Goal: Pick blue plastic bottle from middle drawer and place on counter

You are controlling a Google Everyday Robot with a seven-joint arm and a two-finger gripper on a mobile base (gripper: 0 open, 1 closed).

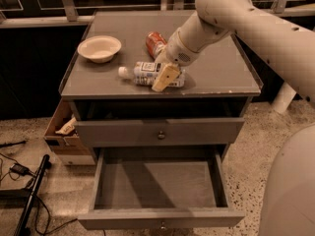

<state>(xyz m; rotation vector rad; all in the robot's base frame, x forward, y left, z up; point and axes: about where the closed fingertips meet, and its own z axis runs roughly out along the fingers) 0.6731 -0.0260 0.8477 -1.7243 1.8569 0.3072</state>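
Observation:
The blue plastic bottle [142, 73] lies on its side on the counter [216, 68], white cap pointing left. My gripper [165, 75] reaches down from the upper right and straddles the bottle's right half. One cream finger [164, 78] stands open at the bottle's near side; the other is hidden behind it. The bottle rests on the counter top. The middle drawer [162, 218] is pulled out below, and its flat grey floor is bare.
A red soda can [155, 42] lies just behind the bottle and a cream bowl [99, 48] sits at the counter's left. The upper drawer front [158, 132] is closed. A cardboard box [61, 132] and cables with a black pole [29, 200] are on the floor at left.

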